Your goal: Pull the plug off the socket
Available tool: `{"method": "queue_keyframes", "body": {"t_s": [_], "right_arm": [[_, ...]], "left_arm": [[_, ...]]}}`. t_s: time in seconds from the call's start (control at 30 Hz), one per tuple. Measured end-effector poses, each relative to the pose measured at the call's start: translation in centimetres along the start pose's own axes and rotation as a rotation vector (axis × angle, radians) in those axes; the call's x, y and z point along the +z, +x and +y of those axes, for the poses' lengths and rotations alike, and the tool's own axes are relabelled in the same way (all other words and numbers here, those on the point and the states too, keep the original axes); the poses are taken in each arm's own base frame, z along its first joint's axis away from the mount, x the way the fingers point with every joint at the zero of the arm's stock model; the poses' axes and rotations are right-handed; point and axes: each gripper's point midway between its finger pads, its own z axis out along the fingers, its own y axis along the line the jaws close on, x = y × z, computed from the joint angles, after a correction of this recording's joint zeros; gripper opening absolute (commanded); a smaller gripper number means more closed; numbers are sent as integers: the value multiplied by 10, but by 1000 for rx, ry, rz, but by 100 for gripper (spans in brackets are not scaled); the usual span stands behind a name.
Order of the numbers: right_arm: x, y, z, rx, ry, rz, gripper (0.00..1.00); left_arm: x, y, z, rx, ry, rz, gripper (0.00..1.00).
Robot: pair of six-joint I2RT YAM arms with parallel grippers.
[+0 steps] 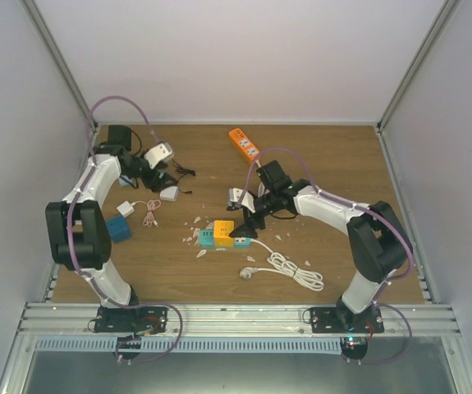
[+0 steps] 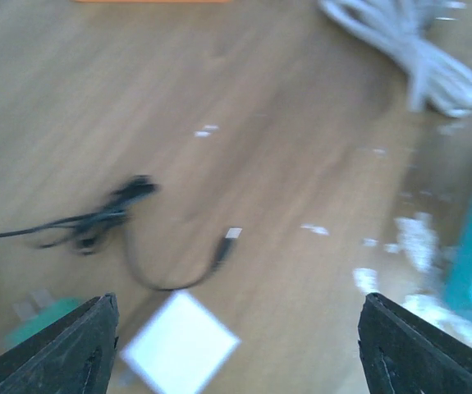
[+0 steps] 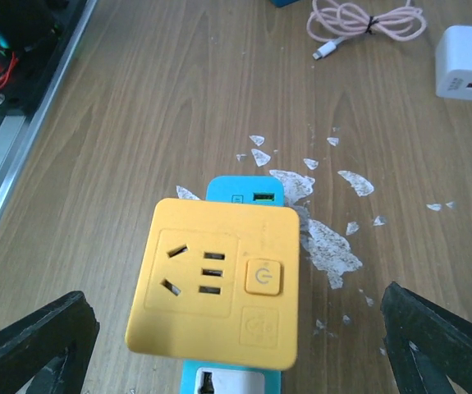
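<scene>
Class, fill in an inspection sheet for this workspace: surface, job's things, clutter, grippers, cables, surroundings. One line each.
Surface: wooden table, scattered with white flakes.
Job's things: yellow adapter plug seated on teal power strip.
Clutter: orange power strip, white charger, blue box.
Grippers: left gripper open, empty; right gripper open, straddling the yellow adapter plug without touching it.
Cables: pink cable, black cable, white coiled cord.
Surroundings: white walls, metal rail at the near edge.
</scene>
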Motion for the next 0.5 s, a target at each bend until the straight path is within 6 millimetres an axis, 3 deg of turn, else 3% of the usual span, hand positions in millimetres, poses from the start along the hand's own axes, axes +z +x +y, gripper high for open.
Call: {"method": "queue_keyframes", "body": {"t_s": [0.3, 0.5], "right_arm": [[23, 11, 8, -7, -28, 59, 94], [29, 17, 6, -6, -26, 78, 92]], "left_arm": [[40, 35, -122, -6, 333, 18, 78], [62, 51, -170, -1, 442, 57, 75]]}}
